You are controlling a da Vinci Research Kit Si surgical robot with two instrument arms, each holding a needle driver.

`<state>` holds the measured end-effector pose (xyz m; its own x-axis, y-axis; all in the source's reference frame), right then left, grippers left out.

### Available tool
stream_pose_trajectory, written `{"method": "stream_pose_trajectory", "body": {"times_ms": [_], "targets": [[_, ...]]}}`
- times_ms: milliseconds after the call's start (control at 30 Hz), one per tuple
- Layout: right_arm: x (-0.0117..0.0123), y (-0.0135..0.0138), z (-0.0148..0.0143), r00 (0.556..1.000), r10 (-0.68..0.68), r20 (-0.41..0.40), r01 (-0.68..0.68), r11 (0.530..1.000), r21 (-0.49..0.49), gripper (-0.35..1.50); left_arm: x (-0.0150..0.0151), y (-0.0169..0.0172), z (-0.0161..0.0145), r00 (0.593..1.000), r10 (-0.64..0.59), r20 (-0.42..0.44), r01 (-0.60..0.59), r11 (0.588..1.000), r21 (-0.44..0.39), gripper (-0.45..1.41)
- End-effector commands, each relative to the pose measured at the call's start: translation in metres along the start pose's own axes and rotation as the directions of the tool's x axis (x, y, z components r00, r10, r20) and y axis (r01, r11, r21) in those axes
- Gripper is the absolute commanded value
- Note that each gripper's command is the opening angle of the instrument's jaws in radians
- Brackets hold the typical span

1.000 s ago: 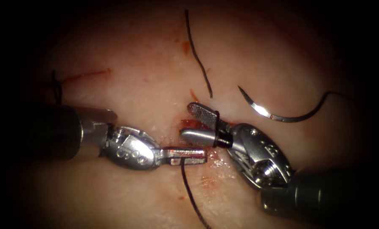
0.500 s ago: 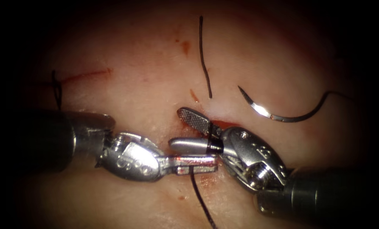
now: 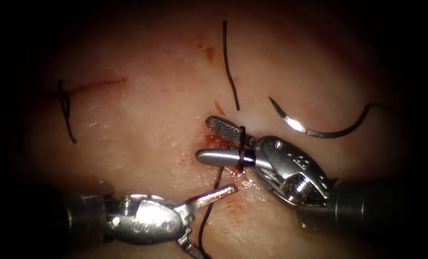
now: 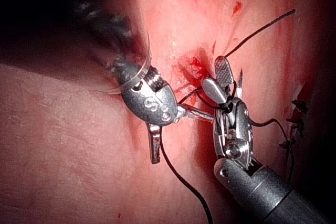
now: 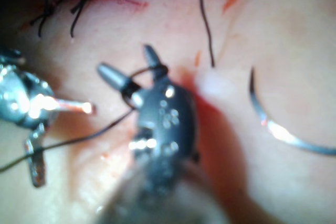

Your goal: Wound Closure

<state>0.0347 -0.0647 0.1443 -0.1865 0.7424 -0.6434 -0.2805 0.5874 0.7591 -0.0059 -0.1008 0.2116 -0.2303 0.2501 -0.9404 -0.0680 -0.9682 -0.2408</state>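
Pale, glistening tissue [image 3: 142, 120] backs the endoscope view: the needle [image 3: 309, 125] lies free on it right of the cut, held by neither tool. Right pincer [image 3: 214, 140], spread, wears a thread [image 3: 209, 211] loop around both jaws.

Left wrist view: left pincer [image 4: 176, 132] spread, empty.

Right wrist view: needle [image 5: 283, 129] looks stiff, slick; mid-curve seems the best hold; thread limp.

Pale pink pork-belly tissue [image 3: 142, 124] carries everything. Lying free on it, right of the cut: curved steel needle [image 3: 297, 125], not in the tissue, dark thread [image 3: 362, 117] trailing from its end. Red fluid [image 3: 217, 140] smears the tissue at centre. Knotted dark stitch [image 3: 65, 108] lies far left.
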Motion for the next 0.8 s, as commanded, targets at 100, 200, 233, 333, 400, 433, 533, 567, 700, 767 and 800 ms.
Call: {"method": "stream_pose_trajectory", "body": {"times_ms": [100,200,233,333,400,433,533,567,700,767,800], "targets": [[-0.0008,-0.0001,0.0006,1.0,0.001,0.0,-0.001,1.0,0.002,0.86,-0.0004,0.0008,0.0009,1.0,0.003,0.022,-0.003,1.0,0.026,1.21],[-0.0008,-0.0002,0.0006,1.0,0.001,0.0,-0.001,1.0,0.003,0.86,-0.0002,0.0011,0.001,0.999,0.022,0.033,-0.023,0.999,0.041,1.09],[-0.0009,-0.0002,0.0006,1.0,0.001,0.0,-0.001,1.0,0.003,0.86,-0.0001,0.0013,0.0011,0.999,0.032,0.036,-0.034,0.998,0.045,1.04],[-0.0009,-0.0001,0.0006,1.0,0.001,0.0,-0.001,1.0,0.003,0.86,0.0004,0.002,0.0009,0.996,0.075,0.05,-0.078,0.996,0.053,0.57],[-0.0009,-0.0001,0.0006,1.0,0.001,0.0,-0.001,1.0,0.003,0.84,0.0009,0.0027,0.0006,0.988,0.144,0.065,-0.147,0.988,0.053,-0.45],[-0.0009,-0.0001,0.0006,1.0,0.001,0.0,-0.001,1.0,0.003,0.84,0.0011,0.003,0.0004,0.98,0.181,0.08,-0.187,0.98,0.064,-0.45],[-0.0009,-0.0002,0.0006,1.0,0.001,0.003,-0.001,1.0,0.002,0.84,0.0018,0.0038,0.0,0.964,0.241,0.108,-0.25,0.965,0.076,-0.45],[-0.0009,-0.0002,0.0006,1.0,0.001,0.003,-0.001,1.0,0.002,0.84,0.002,0.0039,-0.0001,0.962,0.25,0.112,-0.259,0.963,0.077,-0.45],[-0.0009,-0.0002,0.0006,1.0,-0.012,0.027,0.012,1.0,-0.01,0.83,0.0027,0.0042,-0.0008,0.956,0.267,0.124,-0.279,0.956,0.091,-0.45],[-0.001,-0.0002,0.0006,0.998,-0.031,0.048,0.031,0.999,-0.013,0.83,0.003,0.0041,-0.0011,0.956,0.269,0.121,-0.28,0.956,0.09,-0.45],[-0.001,-0.0002,0.0006,0.998,-0.037,0.055,0.037,0.999,-0.013,0.83,0.0032,0.0041,-0.0012,0.956,0.267,0.118,-0.278,0.957,0.087,-0.45]]}}
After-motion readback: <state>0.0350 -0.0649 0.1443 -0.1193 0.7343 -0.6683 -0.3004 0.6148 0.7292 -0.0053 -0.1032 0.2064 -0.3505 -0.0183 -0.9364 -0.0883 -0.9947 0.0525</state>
